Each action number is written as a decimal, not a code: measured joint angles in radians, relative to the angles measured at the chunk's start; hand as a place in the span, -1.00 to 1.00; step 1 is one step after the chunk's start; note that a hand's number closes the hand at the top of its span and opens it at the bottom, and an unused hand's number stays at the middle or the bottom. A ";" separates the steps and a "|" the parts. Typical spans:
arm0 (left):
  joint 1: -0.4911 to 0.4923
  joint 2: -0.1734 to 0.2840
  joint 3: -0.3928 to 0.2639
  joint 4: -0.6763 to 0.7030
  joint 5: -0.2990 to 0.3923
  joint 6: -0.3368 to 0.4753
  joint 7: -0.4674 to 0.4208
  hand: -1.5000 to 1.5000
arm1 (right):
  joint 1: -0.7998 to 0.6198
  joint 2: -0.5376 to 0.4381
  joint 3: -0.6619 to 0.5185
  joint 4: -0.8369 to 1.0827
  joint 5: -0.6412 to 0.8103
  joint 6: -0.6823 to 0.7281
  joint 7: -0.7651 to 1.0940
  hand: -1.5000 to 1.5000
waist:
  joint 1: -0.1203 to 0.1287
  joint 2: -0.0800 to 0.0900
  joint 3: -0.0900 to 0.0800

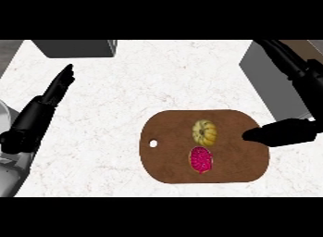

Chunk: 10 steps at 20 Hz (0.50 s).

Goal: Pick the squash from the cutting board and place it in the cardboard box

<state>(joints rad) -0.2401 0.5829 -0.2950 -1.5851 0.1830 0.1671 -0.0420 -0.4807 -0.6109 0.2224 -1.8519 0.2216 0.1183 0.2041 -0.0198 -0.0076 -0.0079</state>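
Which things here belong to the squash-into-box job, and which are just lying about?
Job: squash, board, right hand.
Lying about: pink fruit, left hand, grey block. No cardboard box can be made out for certain.

Counter (123, 120) looks like white marble with faint veins, pretty matt. Cutting board (170, 157) is dark brown wood, smooth. Squash (204, 131) has ribbed yellow skin; both hands (280, 133) look matt black.
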 measured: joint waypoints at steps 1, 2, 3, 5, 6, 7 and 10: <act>0.001 -0.005 -0.007 0.004 0.000 -0.011 -0.007 0.00 | -0.010 -0.025 0.013 -0.001 0.032 0.017 -0.005 -1.00 | 0.004 0.002 0.001; -0.002 -0.007 -0.007 0.013 0.003 -0.023 -0.013 0.00 | -0.015 -0.052 0.031 -0.015 0.061 0.040 -0.008 -1.00 | 0.004 0.003 0.002; -0.003 -0.015 -0.015 0.017 -0.003 -0.025 -0.017 0.00 | -0.023 -0.073 0.050 -0.026 0.090 0.061 -0.014 -1.00 | 0.006 0.004 0.003; -0.013 -0.022 -0.019 0.029 -0.006 -0.039 -0.023 0.00 | -0.050 -0.106 0.091 -0.035 0.140 0.107 -0.024 -1.00 | 0.013 0.006 0.004; -0.016 -0.023 -0.015 0.036 -0.002 -0.049 -0.029 0.00 | -0.063 -0.117 0.111 -0.039 0.166 0.127 -0.025 -1.00 | 0.016 0.007 0.005; -0.010 -0.031 -0.022 0.034 -0.010 -0.049 -0.033 0.00 | -0.079 -0.125 0.134 -0.042 0.190 0.150 -0.021 -1.00 | 0.019 0.007 0.005; -0.026 -0.046 -0.019 0.051 -0.017 -0.055 -0.034 0.00 | -0.114 -0.140 0.203 -0.064 0.244 0.240 0.032 -1.00 | 0.021 0.007 0.005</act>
<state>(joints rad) -0.2658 0.5372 -0.3141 -1.5343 0.1661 0.1124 -0.0764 -0.5947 -0.7513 0.4253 -1.9161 0.4653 0.3581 0.2361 0.0009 -0.0010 -0.0026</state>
